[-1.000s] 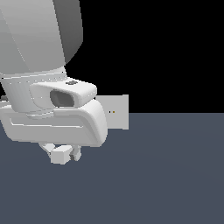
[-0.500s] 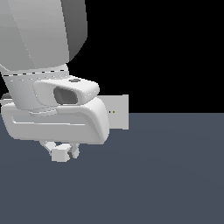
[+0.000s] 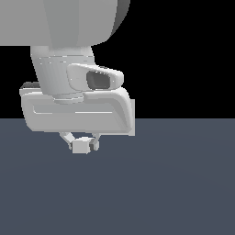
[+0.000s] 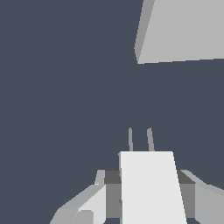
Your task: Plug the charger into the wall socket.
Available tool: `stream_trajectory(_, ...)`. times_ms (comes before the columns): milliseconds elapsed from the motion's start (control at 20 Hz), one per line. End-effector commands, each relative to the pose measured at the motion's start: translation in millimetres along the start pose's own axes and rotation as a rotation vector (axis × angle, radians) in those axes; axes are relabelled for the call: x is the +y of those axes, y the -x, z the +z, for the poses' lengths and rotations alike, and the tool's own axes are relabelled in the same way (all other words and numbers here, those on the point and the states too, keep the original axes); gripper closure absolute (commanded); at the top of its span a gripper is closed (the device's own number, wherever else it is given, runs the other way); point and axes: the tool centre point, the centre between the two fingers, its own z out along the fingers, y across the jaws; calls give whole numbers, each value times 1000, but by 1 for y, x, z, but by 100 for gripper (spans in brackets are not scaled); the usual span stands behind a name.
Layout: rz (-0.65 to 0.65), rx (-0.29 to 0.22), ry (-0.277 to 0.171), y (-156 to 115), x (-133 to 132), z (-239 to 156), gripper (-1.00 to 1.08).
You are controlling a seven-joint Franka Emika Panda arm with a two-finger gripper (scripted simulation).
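White and blocky, the charger fills the near part of the wrist view, pinched between the two fingers of the claw, which press against its sides. Two thin grey prongs stick out from the charger's far end, side by side and pointing away from the wrist. Beyond the prongs lies bare slate-blue counter, and past that stands the socket, a pale grey plate seen edge-on at one side, with its broad face lit; it is well apart from the prong tips. I cannot make out any dots on the plate from this angle. From the exterior view, the arm bulks large and close, its white wrist housing hanging over the counter. Under the housing the claw holds the charger clear of the counter, the short fingers slanting in to grip it on both sides. Here the prongs are too small to tell. A narrow pale strip of the socket shows just past the housing's edge on the exterior view's right, most of the plate being hidden behind the housing. Behind everything the backdrop is flat black.
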Motion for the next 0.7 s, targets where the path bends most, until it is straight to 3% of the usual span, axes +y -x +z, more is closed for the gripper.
stream_trajectory(0, -14, 2, -5, -8, 11, -7, 108)
stream_trajectory(650, -68, 2, -28, -41, 50, -35, 108)
